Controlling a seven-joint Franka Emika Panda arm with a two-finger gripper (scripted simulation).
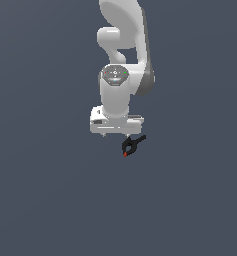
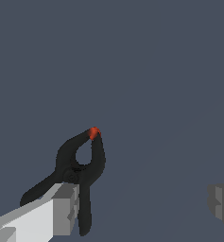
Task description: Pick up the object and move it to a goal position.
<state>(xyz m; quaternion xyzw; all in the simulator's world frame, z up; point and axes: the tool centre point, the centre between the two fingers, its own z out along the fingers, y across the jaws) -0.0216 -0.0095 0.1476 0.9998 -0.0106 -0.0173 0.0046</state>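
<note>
Gripper [image 2: 142, 208] fingers are spread wide in the wrist view, one grey pad [image 2: 66, 208] touching the black clamp [image 2: 80, 165] near its pivot, the other finger well apart. Nothing is pinched between them. From the exterior view, the clamp lies just beneath the white gripper [image 1: 116, 134], red tip [image 1: 125, 154] pointing down, on the plain grey tabletop [image 1: 40, 200].

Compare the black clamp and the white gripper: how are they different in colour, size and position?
Colour: the black clamp is dark with a small red tip; the gripper is white with grey fingers.
Size: the clamp is far smaller than the gripper.
Position: in the exterior view the clamp lies tilted just below the gripper, toward that view's right; the gripper points down. The jaws stand wide apart, with one finger beside the clamp.
</note>
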